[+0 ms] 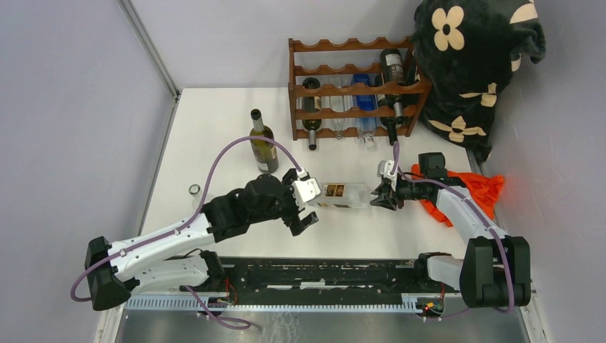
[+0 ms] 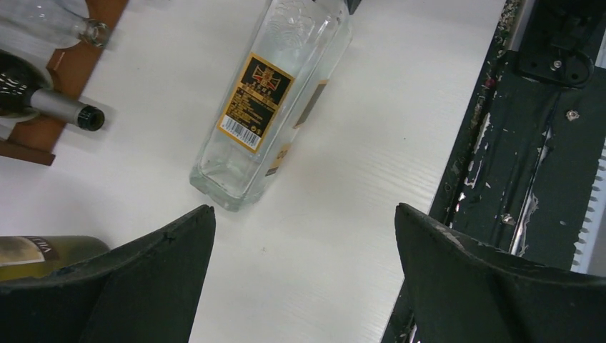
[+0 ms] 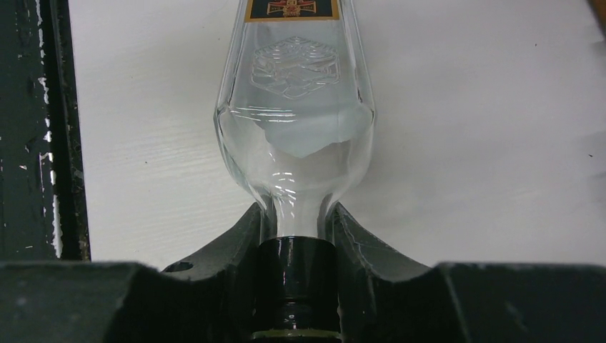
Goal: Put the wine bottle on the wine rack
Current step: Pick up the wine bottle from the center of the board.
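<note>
A clear wine bottle (image 1: 343,194) with a black and gold label lies on its side low over the middle of the white worktop (image 1: 214,128), between the two arms and well apart from the wine rack (image 1: 350,89). Whether its base rests on the surface or hangs just above it cannot be told.

The right pincer (image 1: 379,198) is clenched around the bottle's dark-capped neck. The left pincer (image 1: 306,206) is released, fingers spread wide, just beside the bottle's flat base and not touching it.

Judged from this, the bottle is grasped and its neck lifted but nothing more: carrying to the back of the worktop and laying it in a cradle are both left to do. The rack's top tier looks free but for a dark bottle at its right end; lower tiers hold several bottles.

Only the top view shows the whole layout: the rack at the back, an upright green bottle (image 1: 263,143) left of it, a flowered black blanket (image 1: 472,57) and an orange cloth (image 1: 479,189) on the right. The right wrist view alone shows the grip closely, both fingers (image 3: 357,246) hugging the neck below the glass shoulder. The left wrist view alone shows the gap between the open fingers (image 2: 157,271) and the bottle's base.
</note>
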Controlling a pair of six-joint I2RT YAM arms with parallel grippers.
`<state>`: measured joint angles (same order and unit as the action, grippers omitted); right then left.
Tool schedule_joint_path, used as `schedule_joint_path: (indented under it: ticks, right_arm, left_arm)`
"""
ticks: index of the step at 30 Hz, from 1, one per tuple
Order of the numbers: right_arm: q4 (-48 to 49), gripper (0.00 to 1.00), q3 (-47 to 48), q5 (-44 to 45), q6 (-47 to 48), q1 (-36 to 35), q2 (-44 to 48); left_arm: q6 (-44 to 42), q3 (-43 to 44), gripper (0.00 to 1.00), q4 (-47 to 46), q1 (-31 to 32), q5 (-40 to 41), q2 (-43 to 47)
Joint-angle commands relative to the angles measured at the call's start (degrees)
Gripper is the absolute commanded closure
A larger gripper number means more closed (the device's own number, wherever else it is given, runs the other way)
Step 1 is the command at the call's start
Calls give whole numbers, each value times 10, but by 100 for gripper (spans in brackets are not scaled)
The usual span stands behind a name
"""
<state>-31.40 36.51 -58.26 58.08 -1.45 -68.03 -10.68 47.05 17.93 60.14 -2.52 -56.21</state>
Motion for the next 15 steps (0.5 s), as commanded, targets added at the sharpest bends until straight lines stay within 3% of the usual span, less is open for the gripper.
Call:
schedule_joint_path:
  ticks: [1,10,15]
  right_arm:
    - [76,100,11,-95,-57,-1,10]
    - [215,100,-29,-125,-191,4,59]
    - [245,100,-34,-132,-226,11,81]
  left_arm:
    - [56,-16,0,-83,-1,-22,10]
    - [52,14,0,-13,-1,10,21]
    - [50,14,0,26,-2,16,27]
